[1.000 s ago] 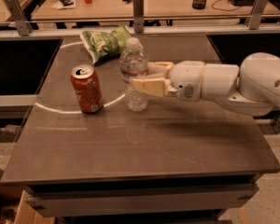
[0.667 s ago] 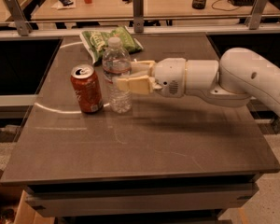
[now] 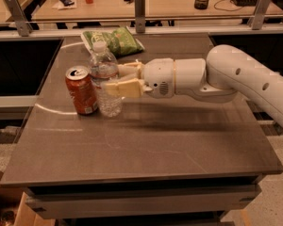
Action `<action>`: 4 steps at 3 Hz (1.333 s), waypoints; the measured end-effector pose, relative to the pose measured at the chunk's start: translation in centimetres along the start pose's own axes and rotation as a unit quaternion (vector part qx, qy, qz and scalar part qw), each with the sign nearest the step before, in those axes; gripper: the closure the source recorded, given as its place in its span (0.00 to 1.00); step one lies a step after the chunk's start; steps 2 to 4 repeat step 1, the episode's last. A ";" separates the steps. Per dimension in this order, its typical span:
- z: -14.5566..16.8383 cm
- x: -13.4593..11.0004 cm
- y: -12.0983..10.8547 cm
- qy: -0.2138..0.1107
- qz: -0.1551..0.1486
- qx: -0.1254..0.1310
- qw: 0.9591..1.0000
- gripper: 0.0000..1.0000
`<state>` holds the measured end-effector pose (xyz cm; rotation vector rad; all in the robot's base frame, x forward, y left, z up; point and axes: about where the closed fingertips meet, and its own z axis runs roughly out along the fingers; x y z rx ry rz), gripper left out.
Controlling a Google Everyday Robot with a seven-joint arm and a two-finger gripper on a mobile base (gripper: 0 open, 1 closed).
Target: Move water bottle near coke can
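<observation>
The water bottle (image 3: pixel 104 74) is a clear ribbed bottle with a white cap. It stands upright on the dark table (image 3: pixel 146 140), right next to the coke can (image 3: pixel 81 90), a red-orange can with a silver top on its left. My gripper (image 3: pixel 119 79) reaches in from the right at the bottle's mid-height. Its cream fingers (image 3: pixel 125 87) are closed around the bottle's body. The white arm (image 3: pixel 236 79) stretches away to the right edge.
A green chip bag (image 3: pixel 114 40) lies behind the bottle at the table's far edge. A metal railing with posts (image 3: pixel 140 8) runs along the back, with a cluttered desk beyond it. A pale curved line (image 3: pixel 52 109) marks the table's left side.
My gripper has carried the bottle leftward across the table. The bottle now stands beside the can, where before there was a gap between them. The can has moved slightly left.
</observation>
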<state>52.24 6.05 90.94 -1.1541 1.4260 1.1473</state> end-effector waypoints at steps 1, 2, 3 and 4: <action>0.2 -0.1 0.1 0.000 0.000 -0.002 1.000 0.82; 0.2 -0.1 0.1 0.000 0.000 -0.002 1.000 0.82; 0.2 -0.1 0.1 0.000 0.000 -0.002 1.000 0.82; 0.2 -0.1 0.1 0.000 0.000 -0.002 1.000 0.82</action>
